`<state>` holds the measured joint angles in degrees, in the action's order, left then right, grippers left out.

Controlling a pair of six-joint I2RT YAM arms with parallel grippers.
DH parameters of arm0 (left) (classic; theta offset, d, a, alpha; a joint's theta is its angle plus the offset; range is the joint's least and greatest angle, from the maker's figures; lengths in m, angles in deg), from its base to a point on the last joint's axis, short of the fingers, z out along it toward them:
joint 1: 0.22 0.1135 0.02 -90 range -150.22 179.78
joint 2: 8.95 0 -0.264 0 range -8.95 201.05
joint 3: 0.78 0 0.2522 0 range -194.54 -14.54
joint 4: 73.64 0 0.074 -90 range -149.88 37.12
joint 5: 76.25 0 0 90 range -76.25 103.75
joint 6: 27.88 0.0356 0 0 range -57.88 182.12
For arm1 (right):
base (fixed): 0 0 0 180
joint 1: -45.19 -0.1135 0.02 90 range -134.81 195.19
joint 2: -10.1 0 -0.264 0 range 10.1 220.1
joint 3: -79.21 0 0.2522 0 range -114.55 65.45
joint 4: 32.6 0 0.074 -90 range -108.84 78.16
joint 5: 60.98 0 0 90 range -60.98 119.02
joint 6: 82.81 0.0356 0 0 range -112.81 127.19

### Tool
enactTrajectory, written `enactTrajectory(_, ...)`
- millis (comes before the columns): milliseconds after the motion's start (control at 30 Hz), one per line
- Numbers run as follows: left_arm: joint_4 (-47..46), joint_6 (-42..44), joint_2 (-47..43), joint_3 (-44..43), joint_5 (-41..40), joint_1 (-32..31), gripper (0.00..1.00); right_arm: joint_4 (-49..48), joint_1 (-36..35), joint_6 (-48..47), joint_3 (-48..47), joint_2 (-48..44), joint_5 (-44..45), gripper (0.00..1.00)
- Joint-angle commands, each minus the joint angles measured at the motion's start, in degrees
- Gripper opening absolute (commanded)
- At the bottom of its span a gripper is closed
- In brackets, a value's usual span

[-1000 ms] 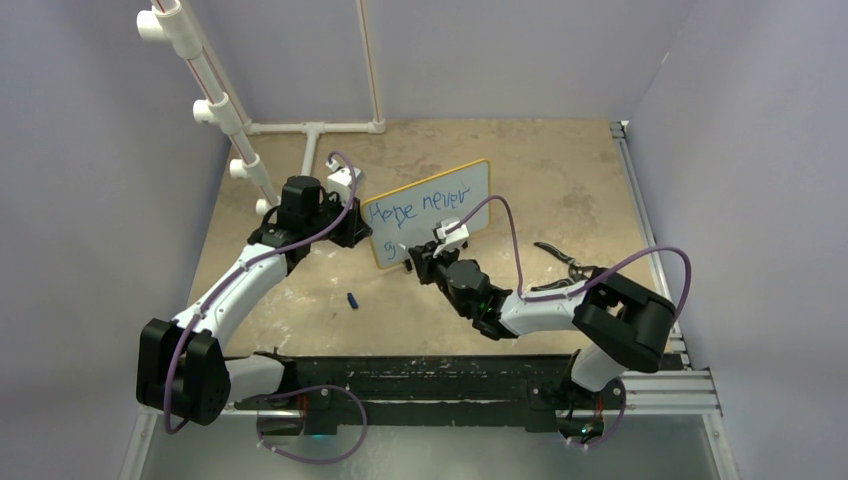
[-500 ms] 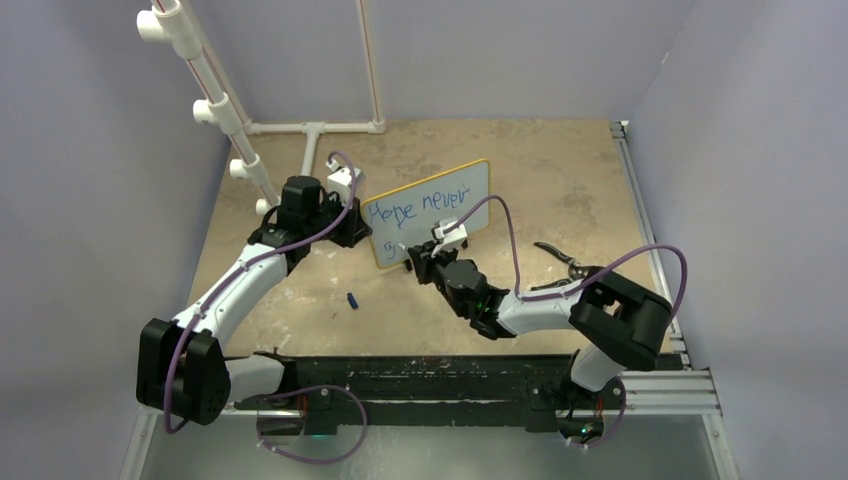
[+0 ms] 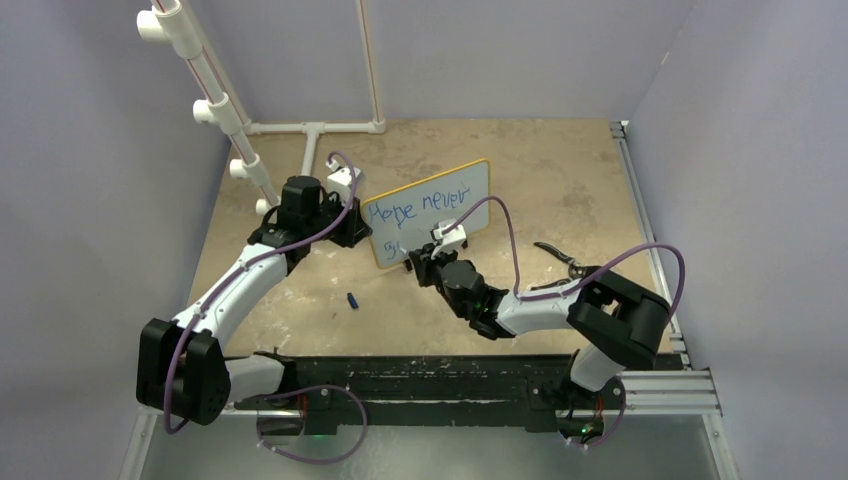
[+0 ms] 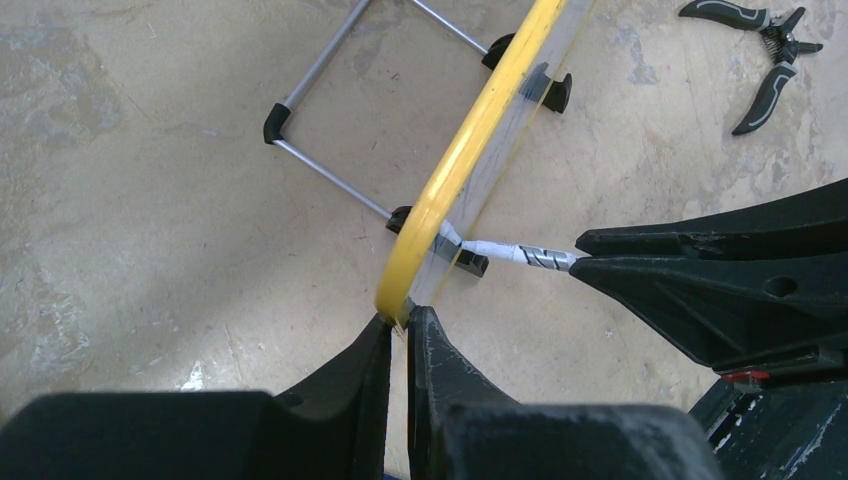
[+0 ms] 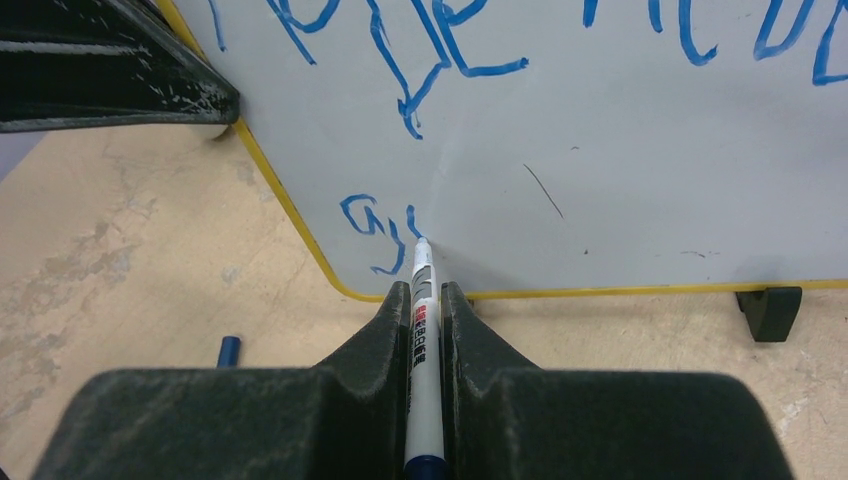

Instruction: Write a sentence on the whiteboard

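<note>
**Marker tip on the board, second line just begun**

The tan bench point(image 3: 560, 170) fills the middle of the overhead view, with a white pipe frame point(image 3: 215, 100) rising at its upper left. The left arm point(image 3: 235, 285) reaches up from the lower left. The right arm point(image 3: 540, 310) reaches in from the lower right.

The whiteboard point(image 3: 470, 195) stands upright on its black feet at the centre of the bench, tilted so its right end sits higher in the frame. The left jaws are pressed together on the board's yellow rim point(image 4: 470, 150) at its left edge.

The sentence point(image 5: 420, 60) is in blue. "Hope never" runs along the top row, and the first strokes of a second line sit at the board's lower left.

Black pliers point(image 3: 560, 258) lie on the bench to the right of the board, well apart from it.

The right jaws pinch a white marker point(image 5: 423, 300), its tip touching the board just right of those lower strokes.

A small blue cap point(image 3: 353, 299) lies on the bench below the board's left end.
</note>
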<state>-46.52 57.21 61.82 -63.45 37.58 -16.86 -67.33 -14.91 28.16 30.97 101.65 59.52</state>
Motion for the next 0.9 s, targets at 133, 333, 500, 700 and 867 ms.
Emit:
enactTrajectory(133,-0.6,0.3,-0.1,-0.4,1.0,-0.5,0.0,1.0,-0.4,0.5,0.2,-0.9,1.3,0.0)
enactTrajectory(333,-0.5,0.3,0.0,-0.4,1.0,-0.5,0.0,-3.7,-1.0,-1.7,2.1,-4.9,-0.7,0.0)
enactTrajectory(500,-0.5,0.3,0.0,-0.4,0.9,-0.5,0.0,-6.2,-1.2,-3.1,2.2,-5.8,0.1,0.0)
enactTrajectory(700,-0.5,0.4,0.0,-0.5,0.8,-0.5,0.0,-7.2,-1.2,-4.3,1.0,-4.7,1.4,0.0)
enactTrajectory(867,-0.5,0.4,-0.1,-0.4,0.9,-0.5,0.0,-7.9,-1.2,-4.7,0.5,-3.9,2.1,0.0)
